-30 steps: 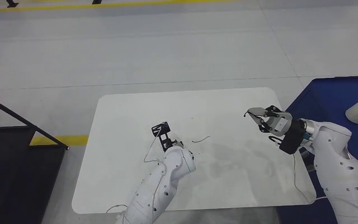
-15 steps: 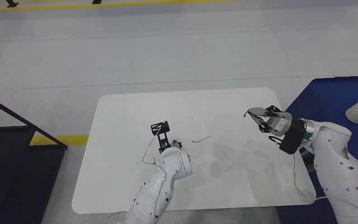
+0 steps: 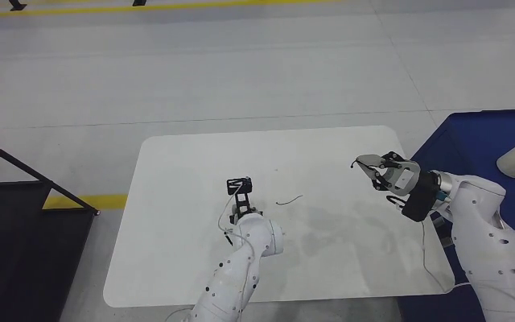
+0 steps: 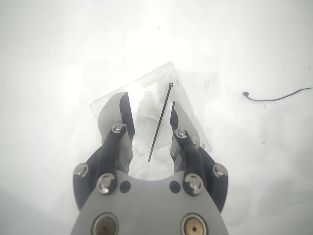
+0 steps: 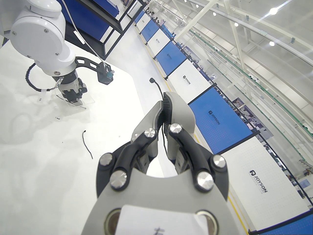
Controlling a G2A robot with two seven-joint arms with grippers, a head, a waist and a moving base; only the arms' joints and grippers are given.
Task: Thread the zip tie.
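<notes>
Left claw (image 4: 148, 98) spread over clear tray (image 4: 171, 70), straight black zip tie (image 4: 160, 121) on it, right claw (image 5: 165, 99) pinching curved tie (image 5: 156, 85)

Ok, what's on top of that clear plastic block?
A black zip tie lies straight between the fingers of the open left gripper; they cover parts of the clear plastic block.

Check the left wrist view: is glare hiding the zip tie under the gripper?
Left wrist view: table washed out bright, clear tray faint at its edges, yet the black zip tie stands out dark inside the open left gripper. Right wrist view: ceiling lamps flare, beams curve.
</notes>
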